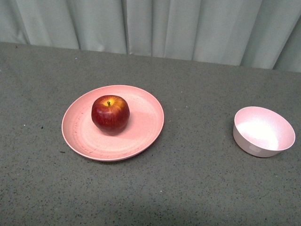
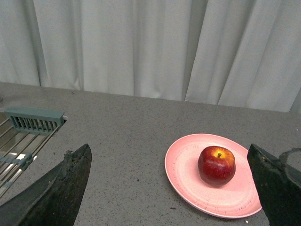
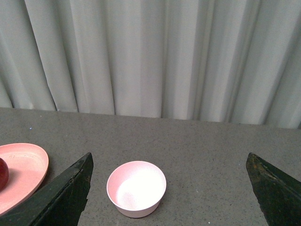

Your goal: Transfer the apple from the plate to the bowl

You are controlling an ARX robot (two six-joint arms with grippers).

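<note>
We log: apple [image 1: 110, 113] on plate [image 1: 141, 136], bowl [image 1: 251, 145] empty at 3 o'clock; L tool [image 2: 168, 147], R tool [image 3: 169, 155] wide, ready to grasp.

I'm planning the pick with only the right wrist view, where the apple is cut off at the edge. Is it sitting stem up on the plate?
Observer: Yes, the apple sits upright near the middle of the plate, stem up.
Operator: Is the left gripper ready?
Observer: The left gripper is open and holds nothing.
Operator: Anything else near the plate?
Observer: A grey wire rack shows in the left wrist view, apart from the plate.
</note>
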